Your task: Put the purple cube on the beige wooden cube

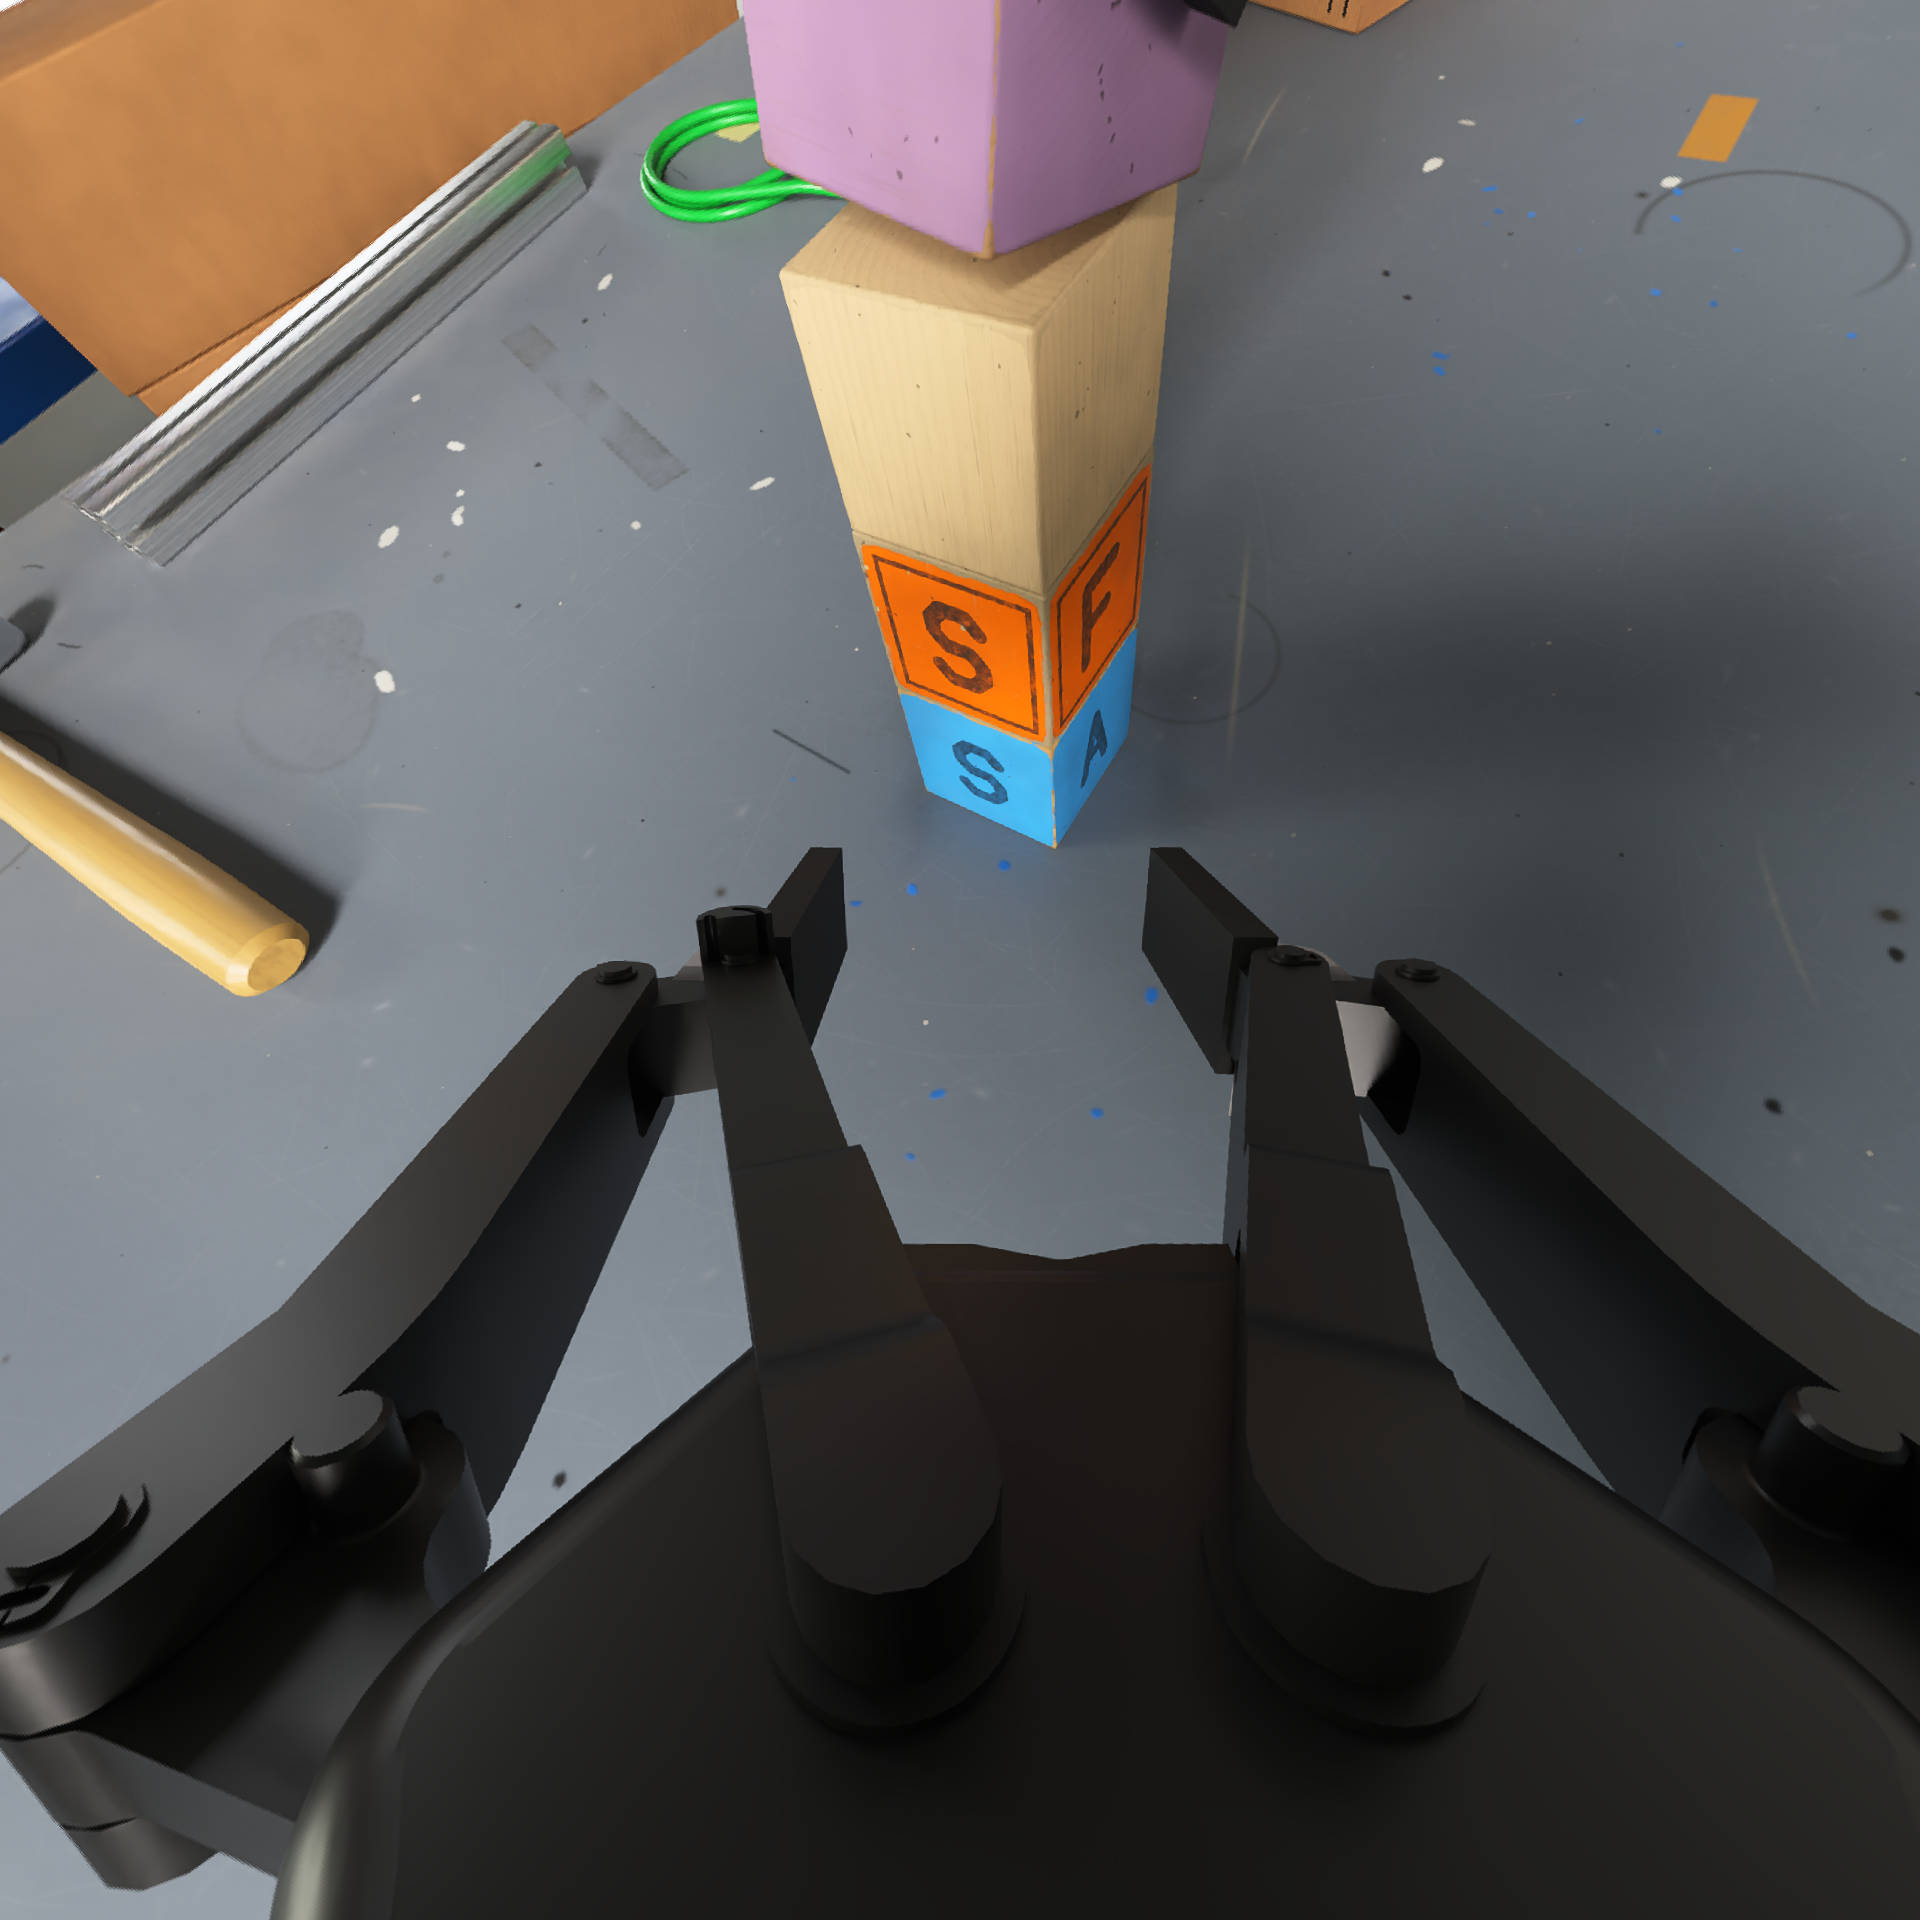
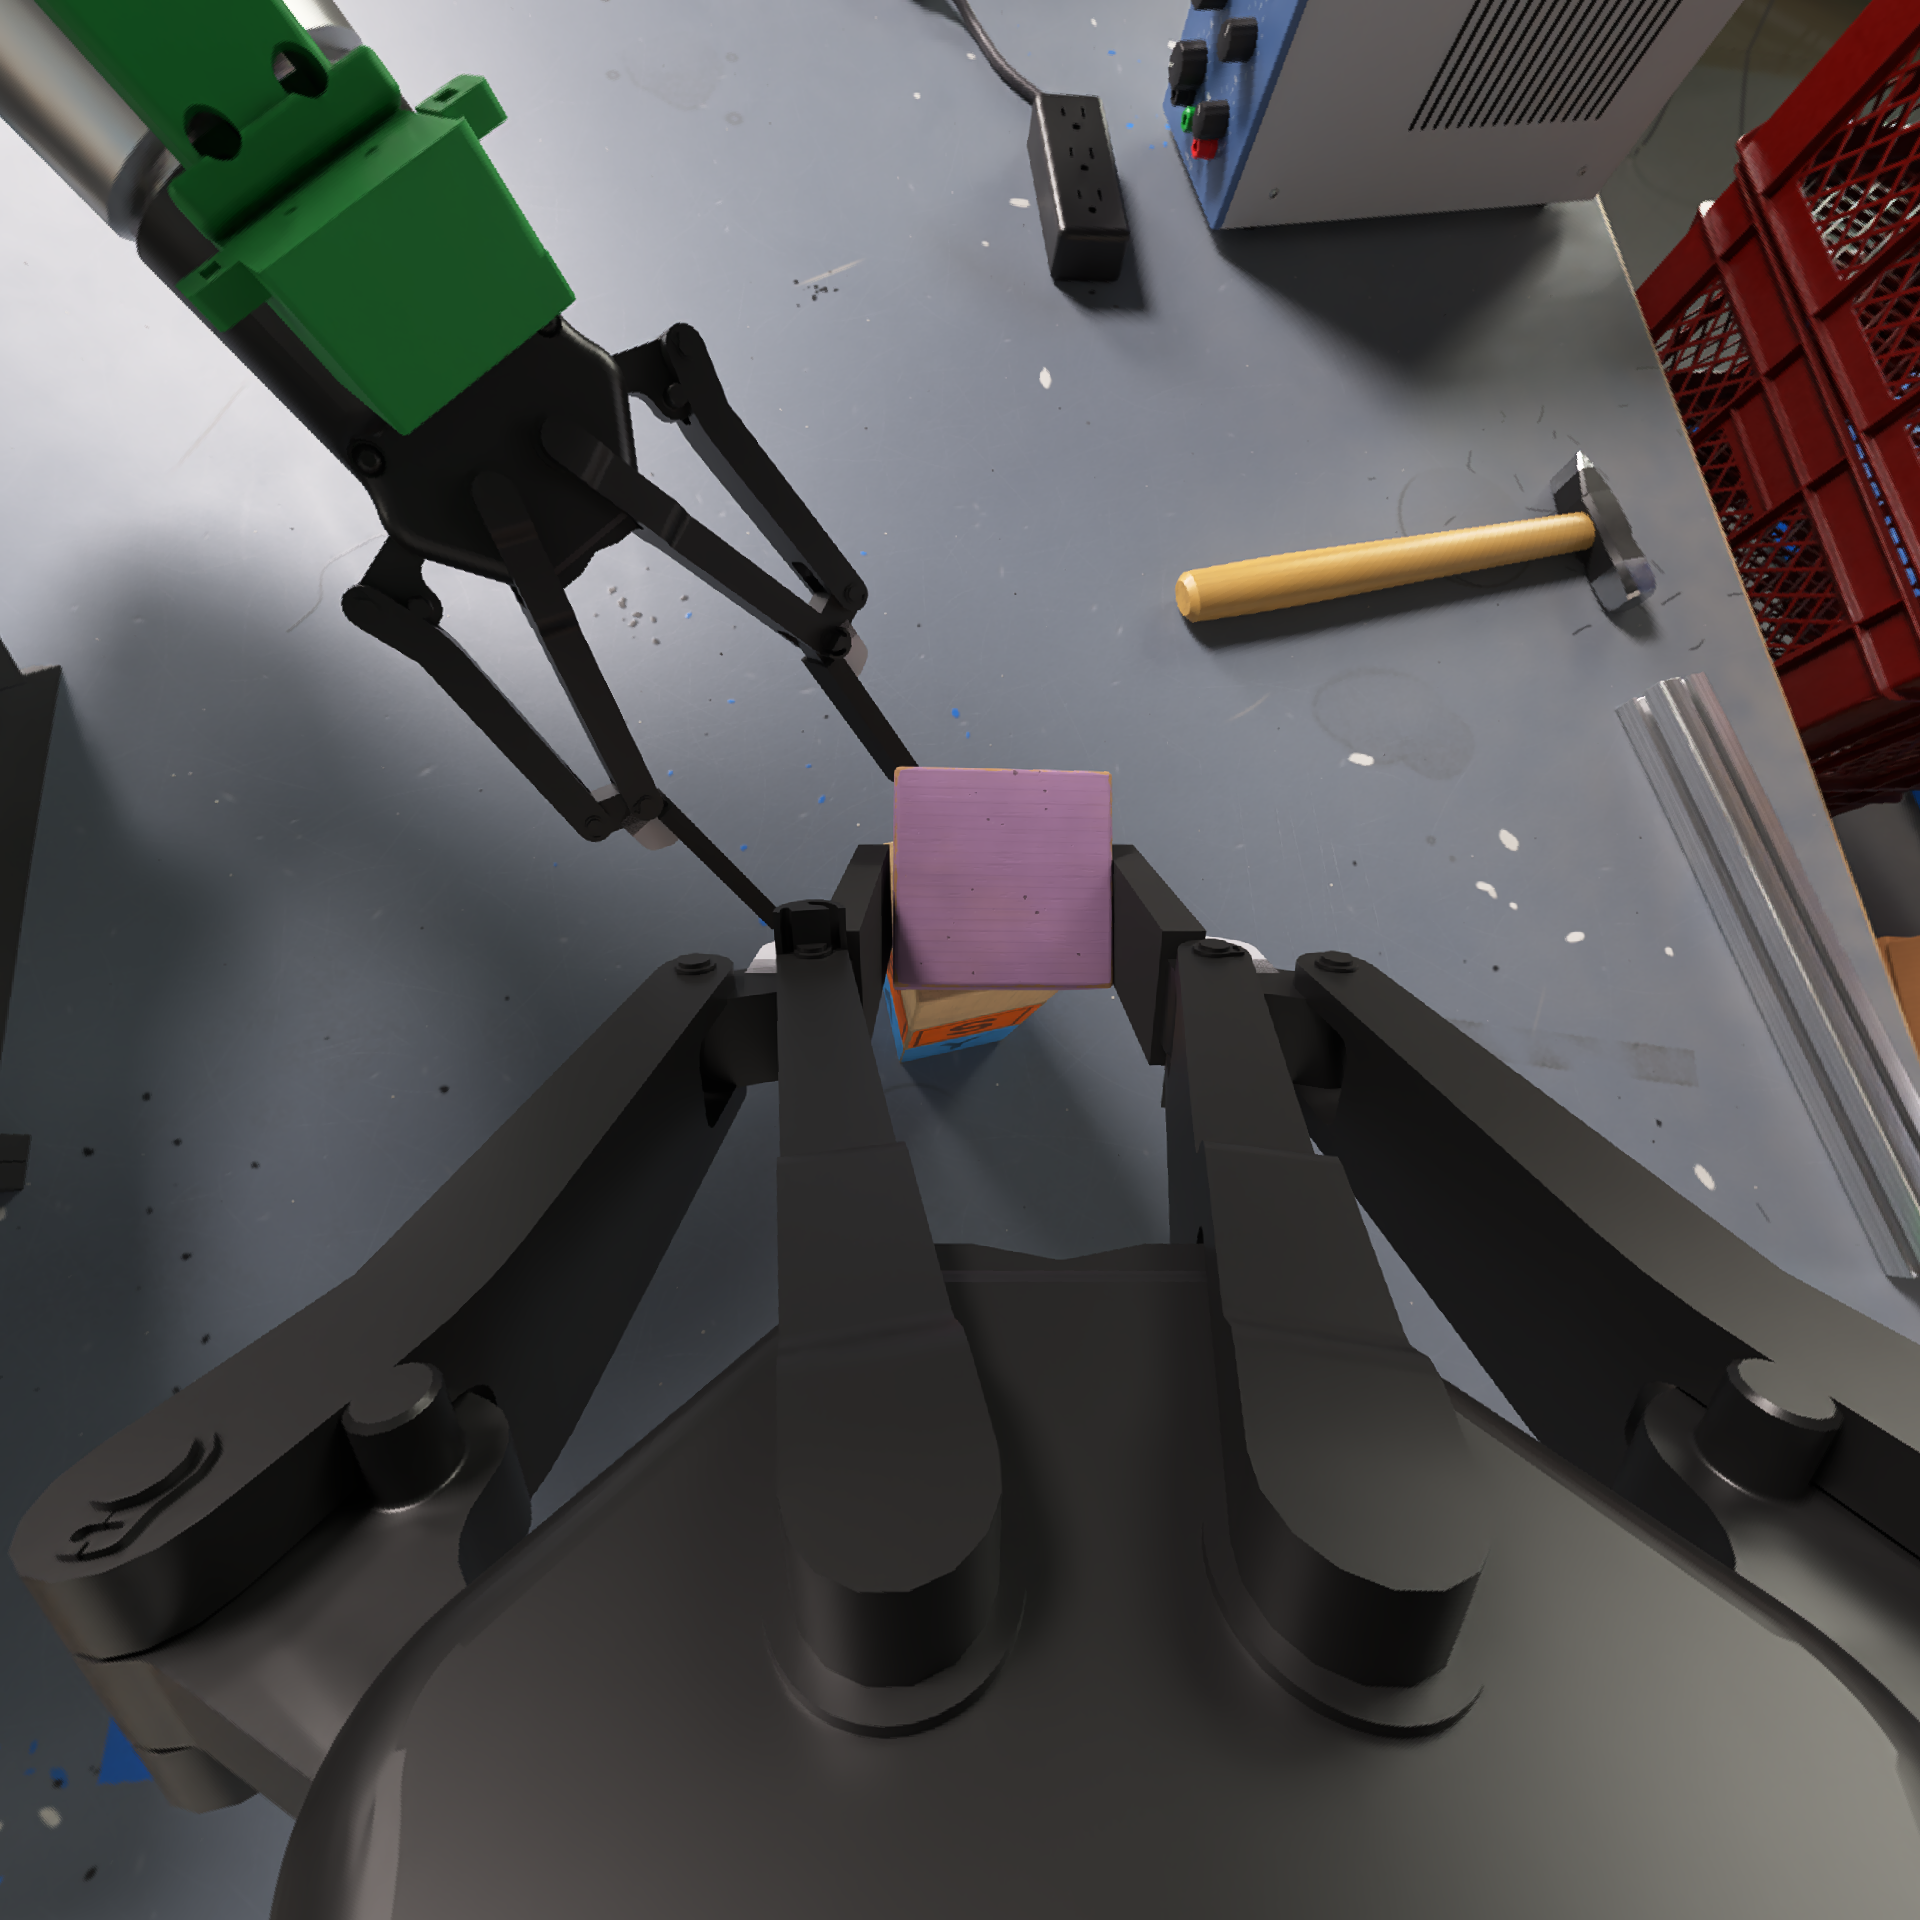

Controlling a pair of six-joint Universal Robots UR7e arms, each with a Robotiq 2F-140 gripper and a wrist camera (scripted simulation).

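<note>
The purple cube [image 1: 977, 104] rests on or just above the beige wooden cube [image 1: 966, 405], turned slightly against it; I cannot tell if they touch. The beige cube tops an orange lettered cube [image 1: 961, 649] and a blue lettered cube [image 1: 992, 774]. In the right wrist view my right gripper [image 2: 1001, 862] is shut on the purple cube [image 2: 1001, 878] from above, with only slivers of the stack [image 2: 961, 1013] showing below. My left gripper [image 1: 995, 883] is open and empty, low over the table just in front of the stack's base; it also shows in the right wrist view [image 2: 821, 821].
A hammer [image 2: 1392, 561] lies on the grey table [image 1: 1455, 623], with an aluminium bar [image 1: 322, 332], a green cable loop [image 1: 707, 166] and a cardboard box [image 1: 260, 135] behind. A power strip [image 2: 1081, 187], a blue-fronted device [image 2: 1403, 104] and red crates [image 2: 1818, 416] stand farther off.
</note>
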